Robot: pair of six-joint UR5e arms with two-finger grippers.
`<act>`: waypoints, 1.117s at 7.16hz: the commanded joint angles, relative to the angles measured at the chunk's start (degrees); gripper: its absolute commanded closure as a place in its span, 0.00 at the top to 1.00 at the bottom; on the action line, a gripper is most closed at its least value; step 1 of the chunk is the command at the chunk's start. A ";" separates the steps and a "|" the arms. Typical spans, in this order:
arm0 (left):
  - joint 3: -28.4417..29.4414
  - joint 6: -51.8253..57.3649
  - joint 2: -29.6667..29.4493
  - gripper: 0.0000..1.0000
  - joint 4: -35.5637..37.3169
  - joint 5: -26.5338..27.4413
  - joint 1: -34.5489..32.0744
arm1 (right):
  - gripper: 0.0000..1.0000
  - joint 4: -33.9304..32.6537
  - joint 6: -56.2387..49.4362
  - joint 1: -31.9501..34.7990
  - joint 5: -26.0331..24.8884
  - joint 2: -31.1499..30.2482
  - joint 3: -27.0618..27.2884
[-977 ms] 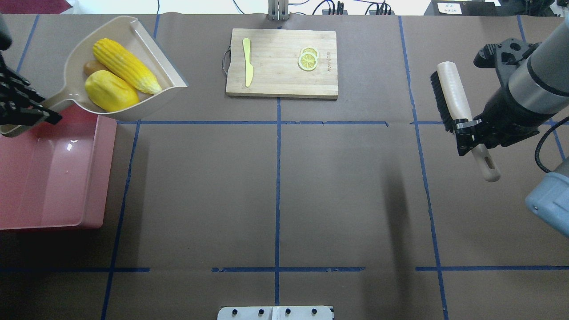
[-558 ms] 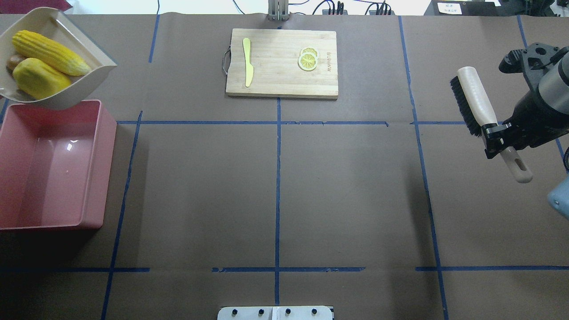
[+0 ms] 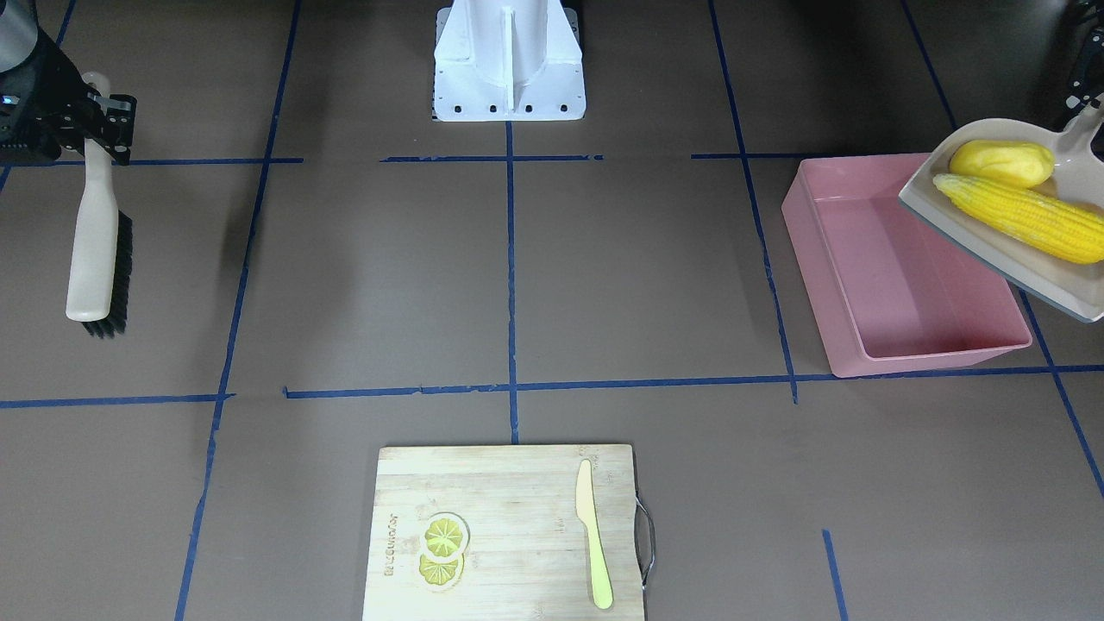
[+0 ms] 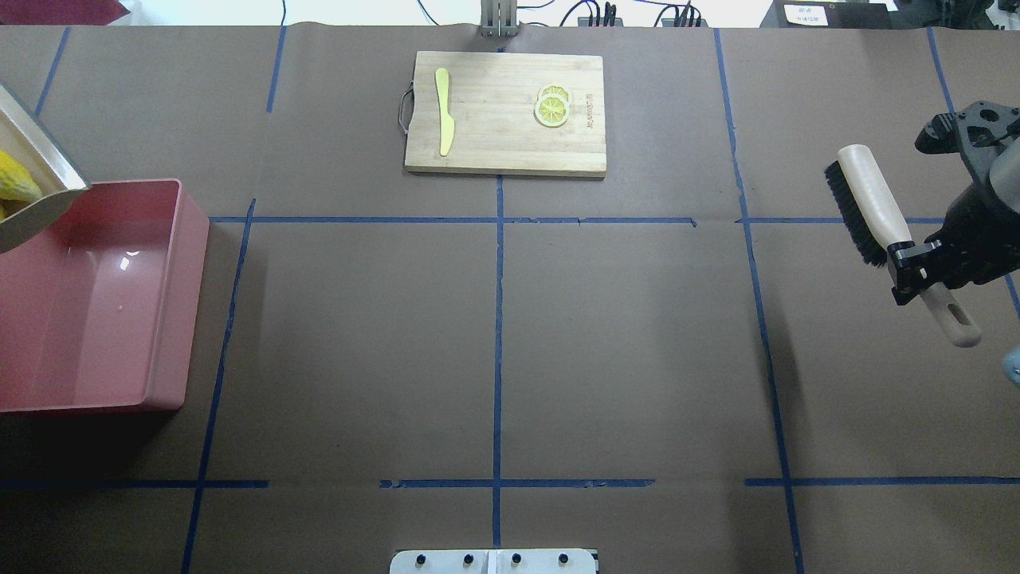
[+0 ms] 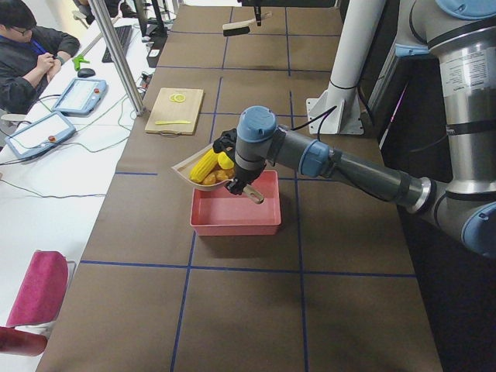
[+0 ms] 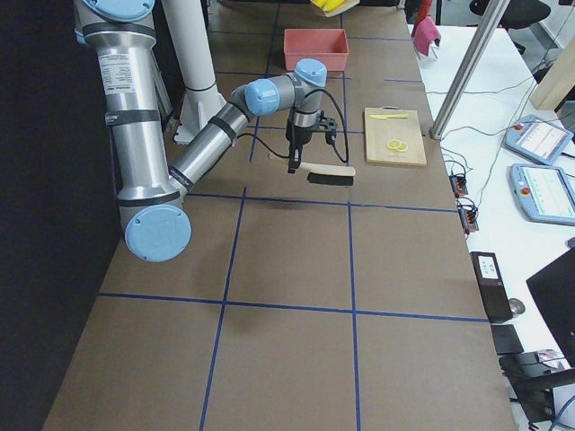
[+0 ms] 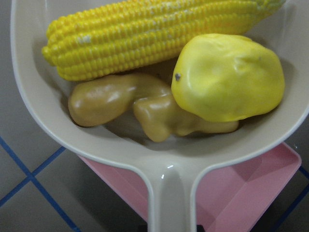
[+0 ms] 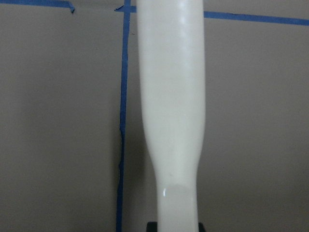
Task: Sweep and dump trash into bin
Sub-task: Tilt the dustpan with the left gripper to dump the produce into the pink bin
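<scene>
So, front view: the sweep part looks done. The corn cob (image 3: pixel 1022 217) and oval lump (image 3: pixel 1000 161) lie in the dustpan (image 3: pixel 1065 280), which hangs in the air above the bin (image 3: pixel 906 293)'s outer long side. Nothing lies in the bin, so the dump is what's left. The left gripper (image 3: pixel 1090 105) is mostly out of frame. My guess, w/ the pan carried by its handle, is that it's clamped on that handle. Well apart from the bin, at the opposite end, the right gripper (image 3: pixel 102 121) is closed on the brush (image 3: pixel 95 241) handle. The cutting board (image 3: pixel 509 517), w/ lemon slices (image 3: pixel 442 548) and knife (image 3: pixel 593 535), sits away from the bin on the operators' side. A burnt-in mark runs along one board edge, too small to read for sure.

Overhead: only a corner of the pan shows, over the bin's far outer corner. Bin interior shows only glare. A white label (image 4: pixel 813 13) diagonally far from the bin has print, illegible.

Left-side view: pan w/ the trash sits over the bin's far rim, nothing spilling out, not yet tipped.

Right-side view: bin is small at the far end; no legible text.

Left wrist: ginger root (image 7: pixel 145 104) is tucked at the pan's back, beside cob and lump; pink bin shows beneath the handle.

Right wrist: brush handle only, no markings.
</scene>
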 commanded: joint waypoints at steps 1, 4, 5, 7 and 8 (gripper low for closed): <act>-0.45 1.96 1.67 0.03 0.11 11.42 -0.18 | 0.01 0.04 -0.52 0.18 1.09 -0.65 0.01; -0.89 5.22 1.67 0.03 3.53 23.38 1.31 | 0.01 0.04 -0.53 0.27 1.45 -0.91 0.01; -1.07 5.57 1.67 0.03 3.89 25.89 3.58 | 0.01 0.04 -0.53 0.36 1.45 -0.91 0.01; -3.51 9.94 1.93 0.03 7.30 27.84 6.49 | 0.01 0.04 -0.53 0.44 1.62 -0.91 0.01; -6.49 10.57 1.93 0.03 11.24 28.46 8.85 | 0.01 0.04 -0.44 0.44 1.80 -1.00 0.01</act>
